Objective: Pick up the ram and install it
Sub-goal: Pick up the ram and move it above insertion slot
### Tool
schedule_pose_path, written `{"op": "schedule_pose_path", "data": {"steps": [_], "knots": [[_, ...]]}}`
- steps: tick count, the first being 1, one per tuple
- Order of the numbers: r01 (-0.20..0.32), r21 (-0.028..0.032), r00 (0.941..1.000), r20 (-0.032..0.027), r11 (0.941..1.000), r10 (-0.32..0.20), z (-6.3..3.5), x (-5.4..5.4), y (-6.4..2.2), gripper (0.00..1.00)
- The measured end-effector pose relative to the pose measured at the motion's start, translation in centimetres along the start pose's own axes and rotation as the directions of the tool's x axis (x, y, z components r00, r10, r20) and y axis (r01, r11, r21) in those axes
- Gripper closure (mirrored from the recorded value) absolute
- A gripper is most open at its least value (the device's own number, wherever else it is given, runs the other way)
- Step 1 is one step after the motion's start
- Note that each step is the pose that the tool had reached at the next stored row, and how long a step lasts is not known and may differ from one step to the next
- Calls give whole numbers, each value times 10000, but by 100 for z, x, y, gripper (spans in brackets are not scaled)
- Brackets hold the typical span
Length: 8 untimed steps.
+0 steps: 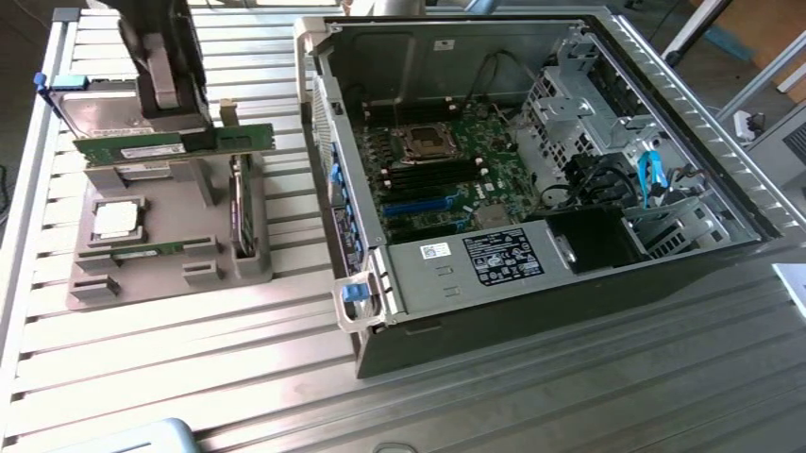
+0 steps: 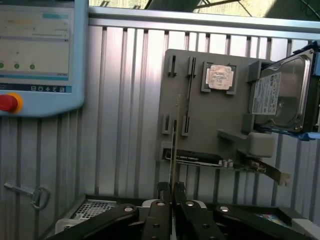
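The ram (image 1: 132, 148) is a slim green stick, held level just above the grey parts holder (image 1: 164, 274) at the exterior view's left. My gripper (image 1: 176, 127) comes down from above and is shut on the ram's upper edge. In the wrist view the ram (image 2: 175, 145) appears edge-on as a thin line running out from between the dark fingertips (image 2: 161, 202) of my gripper (image 2: 172, 192), over the grey holder (image 2: 200, 125). Across a strip of slatted table, at the exterior view's right, the open computer case (image 1: 705, 142) shows its motherboard (image 1: 435, 179) with dark memory slots.
The holder also carries a silver processor chip (image 1: 116, 219), another green stick (image 1: 139, 251), an upright expansion card (image 1: 240, 208) and a hard drive (image 2: 280, 95) behind the gripper. A teach pendant (image 2: 40, 50) with a red button and a key (image 2: 35, 195) lie on the slatted table (image 1: 504, 406).
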<state>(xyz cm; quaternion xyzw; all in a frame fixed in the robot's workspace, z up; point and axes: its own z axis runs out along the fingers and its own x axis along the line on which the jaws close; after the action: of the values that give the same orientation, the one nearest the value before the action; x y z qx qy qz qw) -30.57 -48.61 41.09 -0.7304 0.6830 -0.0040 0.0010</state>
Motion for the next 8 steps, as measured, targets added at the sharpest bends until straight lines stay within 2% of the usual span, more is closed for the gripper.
{"op": "schedule_pose_path", "data": {"steps": [8], "knots": [[0, 1, 10000, 0, 10000, 0, 4, 23, -351, 86]]}}
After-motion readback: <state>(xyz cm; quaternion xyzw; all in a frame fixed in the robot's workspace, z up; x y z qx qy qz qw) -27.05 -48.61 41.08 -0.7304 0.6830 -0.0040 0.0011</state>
